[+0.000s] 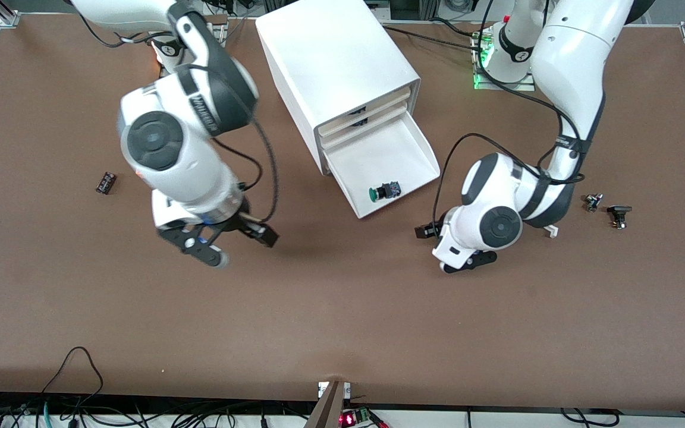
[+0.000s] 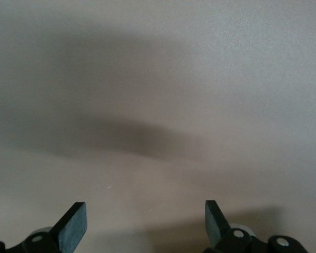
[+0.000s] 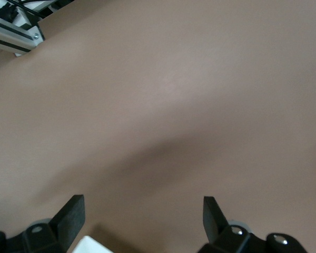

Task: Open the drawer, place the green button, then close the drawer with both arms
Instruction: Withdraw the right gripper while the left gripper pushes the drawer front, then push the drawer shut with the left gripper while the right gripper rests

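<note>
Bottom drawer (image 1: 405, 156) of the white cabinet (image 1: 333, 59) pulled out, button (image 1: 384, 191) lying inside near the front panel, green cap pointing toward the right arm's end; left gripper (image 1: 456, 248) low over bare brown worktop (image 1: 342, 321) near the drawer's front corner, fingers (image 2: 71, 225) spread wide, nothing between them; right gripper (image 1: 232, 244) up over open worktop toward the right arm's end, fingers (image 3: 68, 213) wide apart too, holding nothing; small dark block (image 1: 105, 182) sitting out near the right arm's end; two little black parts (image 1: 607, 209) on the worktop toward the left arm's end.
</note>
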Motion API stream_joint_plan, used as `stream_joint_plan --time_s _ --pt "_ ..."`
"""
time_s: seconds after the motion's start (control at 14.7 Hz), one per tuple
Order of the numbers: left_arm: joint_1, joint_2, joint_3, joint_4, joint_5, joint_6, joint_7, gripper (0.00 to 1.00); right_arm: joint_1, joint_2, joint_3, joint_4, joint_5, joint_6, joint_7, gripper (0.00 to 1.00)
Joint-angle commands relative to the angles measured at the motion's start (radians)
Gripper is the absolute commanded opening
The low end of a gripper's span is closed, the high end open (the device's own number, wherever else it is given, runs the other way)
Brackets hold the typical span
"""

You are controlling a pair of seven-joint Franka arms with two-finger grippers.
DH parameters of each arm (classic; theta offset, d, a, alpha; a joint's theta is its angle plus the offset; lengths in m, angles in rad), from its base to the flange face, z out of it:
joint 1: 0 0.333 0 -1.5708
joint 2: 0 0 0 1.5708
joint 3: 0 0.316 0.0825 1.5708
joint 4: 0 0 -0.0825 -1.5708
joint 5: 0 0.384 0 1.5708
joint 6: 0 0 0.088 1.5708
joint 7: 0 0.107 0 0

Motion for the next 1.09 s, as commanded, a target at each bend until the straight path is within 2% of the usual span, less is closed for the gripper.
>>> stream_joint_plan --time_s 0.0,0.14,0.41,0.61,0.81,1.02 --pt "-0.030 -0.091 -0.001 -0.179 0.029 0.136 -0.093 0.99 -0.085 -0.082 0.013 -0.098 0.027 -0.019 -0.177 0.99" --pt "-0.047 -0.102 -0.005 -0.201 0.029 0.143 -0.166 0.99 -0.140 -0.139 0.013 -0.177 0.027 -0.024 -0.258 0.99" --pt "-0.058 -0.113 -0.070 -0.244 0.029 0.145 -0.317 0.99 -0.248 -0.260 0.004 -0.352 0.025 -0.015 -0.434 0.99" --pt "-0.087 -0.114 -0.077 -0.247 0.029 0.145 -0.368 0.99 -0.276 -0.342 -0.040 -0.438 0.019 -0.013 -0.553 0.99" --pt "-0.108 -0.128 -0.088 -0.268 0.029 0.143 -0.391 0.99 -0.274 -0.420 -0.051 -0.481 0.010 -0.022 -0.582 0.99" --pt "-0.094 -0.131 -0.143 -0.293 0.025 0.142 -0.392 0.99 -0.274 -0.484 -0.053 -0.503 0.008 -0.044 -0.604 0.99"
